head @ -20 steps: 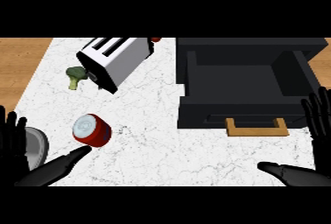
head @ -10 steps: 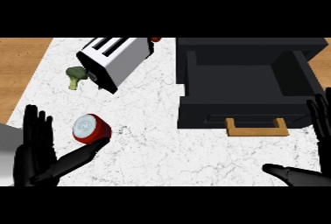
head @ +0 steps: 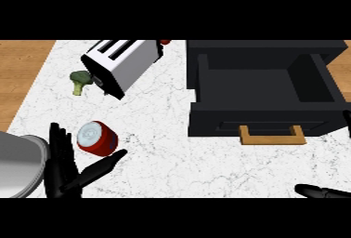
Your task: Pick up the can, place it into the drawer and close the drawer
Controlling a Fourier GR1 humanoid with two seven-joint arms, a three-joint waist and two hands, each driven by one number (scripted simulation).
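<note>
Head view, looking steeply down on a white marbled counter (head: 171,139) with a strip of wood surface along its left side. A red can (head: 97,138) stands upright at the lower left of the counter, its pale round end facing up. The left hand (head: 65,169) is just beside it, fingers (head: 59,144) straight and spread, thumb reaching under the can's lower right; the hand is open and has hold of nothing yet. I cannot tell whether it touches the can.

The can looks rigid and light, with smooth curved sides that would probably slip if nudged. A sensible hold, in my judgement, is across the round body, fingers on one side and thumb on the other, rather than on the flat ends.

A black drawer (head: 264,90) stands pulled open at the upper right, its hollow facing up, with a tan handle (head: 272,135) on its near front. Bare counter lies between can and drawer, so the path across looks free. A toaster (head: 122,65) and a piece of broccoli (head: 80,81) sit at the upper left, well apart from that path. A grey rounded object (head: 17,162) is at the left edge, just behind the left hand. The right hand (head: 322,190) shows only partly at the lower right corner; its fingers cannot be judged.
</note>
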